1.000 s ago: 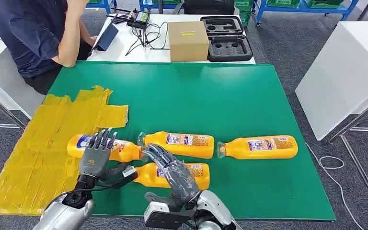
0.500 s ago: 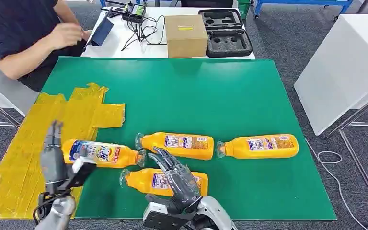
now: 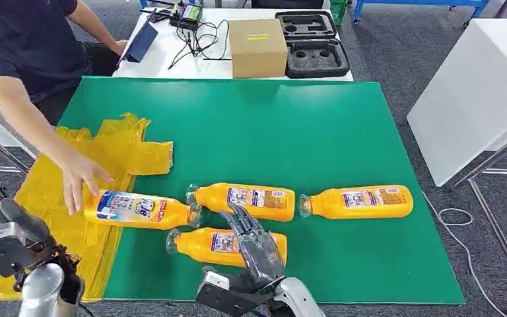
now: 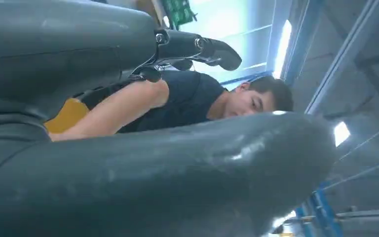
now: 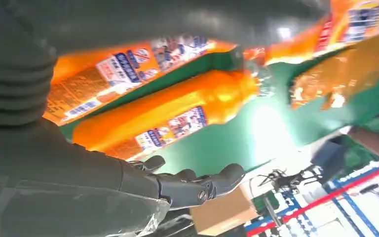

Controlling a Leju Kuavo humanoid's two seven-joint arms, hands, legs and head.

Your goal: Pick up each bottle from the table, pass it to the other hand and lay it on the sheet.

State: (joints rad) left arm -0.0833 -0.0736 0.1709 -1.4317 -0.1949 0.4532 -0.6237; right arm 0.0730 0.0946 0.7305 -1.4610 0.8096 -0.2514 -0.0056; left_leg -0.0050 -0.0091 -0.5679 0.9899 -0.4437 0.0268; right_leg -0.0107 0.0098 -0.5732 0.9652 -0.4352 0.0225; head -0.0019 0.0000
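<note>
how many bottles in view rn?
4, all lying down. One half on the yellow sheet by a person's hand; one mid-table; one to its right; one nearest the robot, under the right hand. None seem hidden.

Four orange plastic bottles [image 3: 358,202] carry white-and-blue printed labels. The flat surface [image 3: 290,132] is green, the crinkled sheet [image 3: 99,158] yellow, the cardboard box [image 3: 257,47] brown.

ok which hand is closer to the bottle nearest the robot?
Right. The right hand hovers over the nearest bottle, fingers spread above its label. The left hand is off past the yellow sheet's outer edge, holding nothing.
</note>
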